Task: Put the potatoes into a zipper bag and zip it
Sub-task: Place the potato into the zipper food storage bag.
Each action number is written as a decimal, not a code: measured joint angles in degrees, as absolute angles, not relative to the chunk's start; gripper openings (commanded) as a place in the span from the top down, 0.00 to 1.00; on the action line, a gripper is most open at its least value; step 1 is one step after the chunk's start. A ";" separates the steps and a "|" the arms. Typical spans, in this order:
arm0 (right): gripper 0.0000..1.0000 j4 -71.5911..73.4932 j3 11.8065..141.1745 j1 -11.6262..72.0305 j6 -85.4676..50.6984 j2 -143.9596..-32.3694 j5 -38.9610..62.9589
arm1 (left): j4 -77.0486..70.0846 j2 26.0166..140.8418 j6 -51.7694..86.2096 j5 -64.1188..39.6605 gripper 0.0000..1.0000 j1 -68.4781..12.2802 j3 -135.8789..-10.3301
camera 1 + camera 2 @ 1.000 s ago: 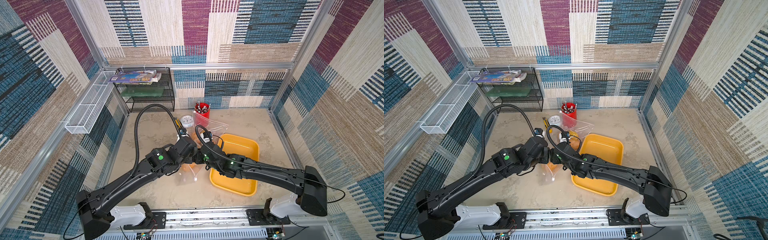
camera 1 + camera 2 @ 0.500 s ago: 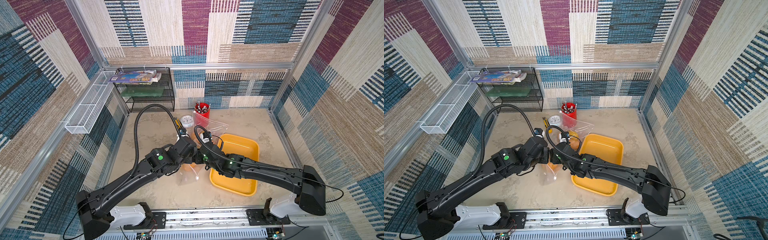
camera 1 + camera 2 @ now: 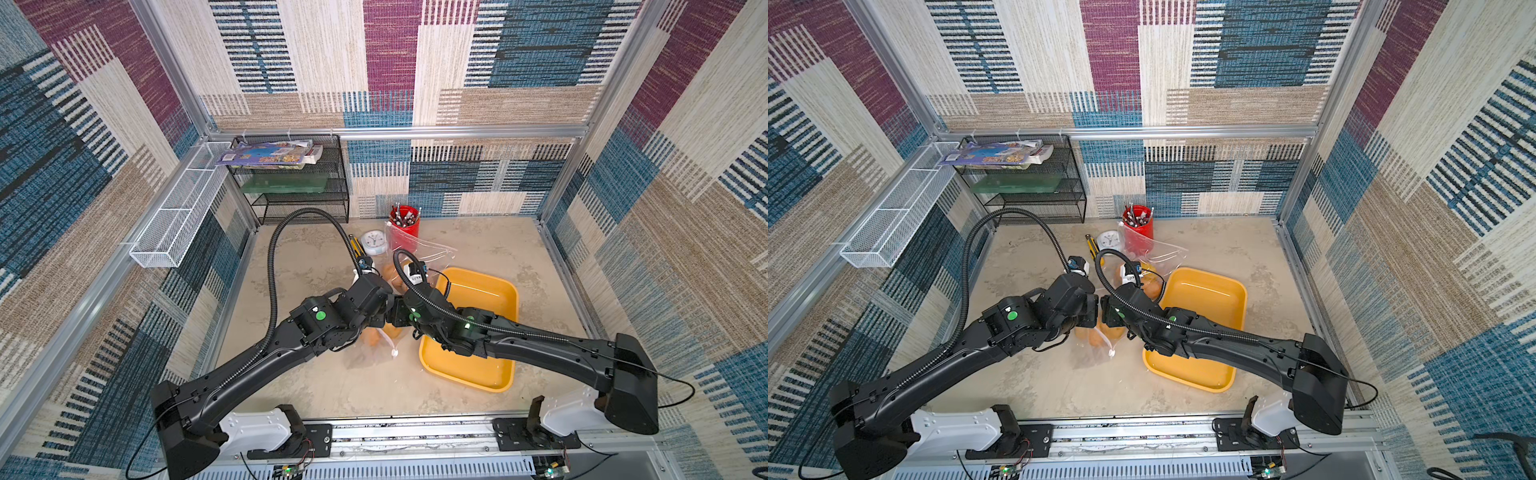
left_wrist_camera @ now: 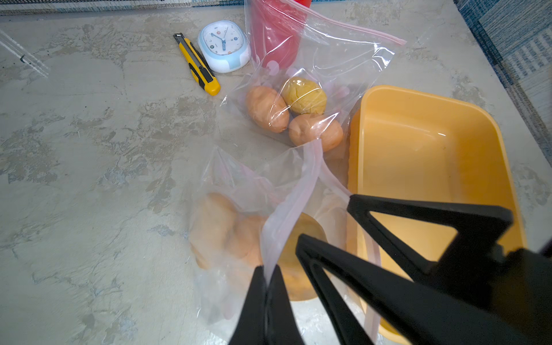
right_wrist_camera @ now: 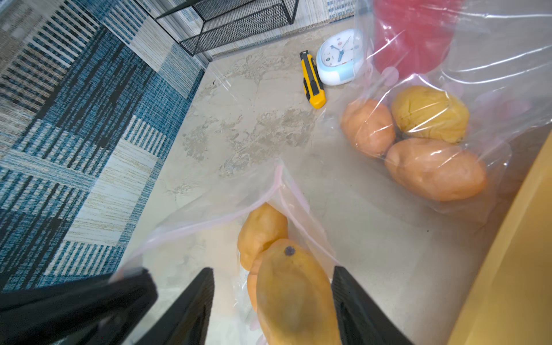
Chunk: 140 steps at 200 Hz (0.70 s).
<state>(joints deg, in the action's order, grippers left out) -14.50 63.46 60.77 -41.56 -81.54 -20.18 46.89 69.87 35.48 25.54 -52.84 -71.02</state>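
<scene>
Currently the left end effector (image 4: pixel 266 270) is clenched on the pink zipper strip of the held zipper bag (image 4: pixel 239 185), pinching one side of its mouth and lifting that edge above the surface (image 4: pixel 89 149). The bag rests just beside the yellow tub (image 4: pixel 418 95), along the tub's long side that faces the left arm. In both top views it shows only partly, under the two wrists where they meet.

The right end effector (image 5: pixel 273 268) is released. Its jaws stand apart at the bag's open mouth and straddle a spotted potato (image 5: pixel 292 298), tan-orange with one dark eye. Both fingers stand clear of that potato. A second potato (image 5: pixel 260 230) lies deeper in the same bag and touches the spotted one. A sliver of a third potato (image 5: pixel 251 286) shows beneath them.

The second zipper bag (image 4: pixel 343 59) lies past the tub's far corner on the left arm's side. It holds a rough yellow potato (image 4: pixel 304 95) and two tan-orange potatoes (image 4: pixel 265 109), all three bunched together and touching. The one nearest the tub sits just beside its wall. Whether this bag is zipped cannot be told.

Beyond that bag, farther from the tub, a red cup (image 3: pixel 404 232) of pens stands partly behind the film. A pale blue clock (image 4: pixel 224 46) sits just beside the cup, and a yellow utility knife (image 4: pixel 197 61) lies beside the clock.
</scene>
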 measured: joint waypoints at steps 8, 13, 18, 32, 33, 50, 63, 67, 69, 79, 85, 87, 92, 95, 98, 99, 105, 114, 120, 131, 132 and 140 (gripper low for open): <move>0.33 -14.57 63.48 61.28 -41.54 -80.60 -20.60 | 46.92 69.76 35.48 25.54 1.00 -52.84 -71.02; 0.33 -14.74 63.51 61.63 -41.54 -79.92 -20.91 | 46.89 69.71 35.48 25.54 1.00 -52.84 -71.02; 0.32 -14.96 63.51 61.82 -41.54 -79.20 -21.30 | 46.89 69.67 35.48 25.54 1.00 -52.84 -71.02; 0.30 -15.84 63.33 62.28 -41.54 -77.01 -22.48 | 46.89 69.63 35.48 25.54 1.00 -52.84 -71.02; 0.29 -15.84 63.31 62.28 -41.56 -76.90 -22.55 | 46.89 69.63 35.48 25.54 1.00 -52.84 -71.02; 0.28 -16.82 61.71 61.87 -41.58 -74.19 -24.56 | 46.92 69.47 35.48 25.54 1.00 -52.84 -70.87; 0.27 -17.26 59.81 61.23 -41.89 -72.71 -25.43 | 46.92 69.28 35.48 25.56 1.00 -52.84 -70.74; 0.27 -17.30 59.33 61.01 -42.00 -72.47 -25.56 | 46.89 69.25 35.48 25.56 1.00 -52.84 -70.74; 0.27 -17.43 59.07 60.93 -42.02 -72.36 -25.56 | 46.89 69.25 35.48 25.56 1.00 -52.84 -70.72; 0.27 -17.50 57.58 60.36 -42.02 -72.10 -25.52 | 46.92 69.21 35.48 25.56 1.00 -52.84 -70.72; 0.27 -17.52 56.93 59.94 -42.02 -72.10 -25.43 | 46.89 69.17 35.48 25.56 1.00 -52.84 -70.70; 0.27 -17.50 56.71 59.68 -42.02 -72.14 -25.32 | 46.89 69.14 35.48 25.56 1.00 -52.84 -70.70; 0.28 -17.56 56.34 59.11 -42.02 -72.34 -24.47 | 46.89 69.08 35.48 25.56 1.00 -52.84 -70.67; 0.28 -17.56 56.21 58.81 -42.02 -72.44 -24.12 | 46.87 69.04 35.48 25.56 1.00 -52.84 -70.65; 0.28 -17.50 56.12 58.46 -42.02 -72.75 -23.75 | 46.89 68.99 35.48 25.56 1.00 -52.84 -70.63; 0.28 -17.50 56.12 58.37 -42.02 -72.82 -23.68 | 46.89 68.99 35.48 25.56 1.00 -52.84 -70.63; 0.29 -17.32 56.12 57.89 -42.02 -73.43 -22.96 | 46.87 68.99 35.48 25.56 1.00 -52.84 -70.61; 0.30 -16.99 56.18 57.39 -42.02 -74.52 -22.55 | 46.87 68.99 35.48 25.54 1.00 -52.84 -70.59; 0.32 -16.84 56.34 57.36 -42.02 -75.31 -22.11 | 46.87 68.99 35.48 25.54 1.00 -52.84 -70.59; 0.37 -16.56 56.88 57.36 -41.95 -76.82 -20.25 | 46.87 68.99 35.48 25.54 1.00 -52.84 -70.59; 0.38 -16.56 56.93 57.36 -41.95 -76.90 -20.18 | 46.87 68.99 35.48 25.54 1.00 -52.84 -70.59; 0.41 -16.38 57.28 57.41 -41.91 -77.78 -19.62 | 46.87 68.99 35.48 25.54 1.00 -52.84 -70.59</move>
<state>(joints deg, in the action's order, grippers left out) -16.38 57.28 57.41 -41.91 -77.78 -19.62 46.87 68.99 35.48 25.54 -52.84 -70.59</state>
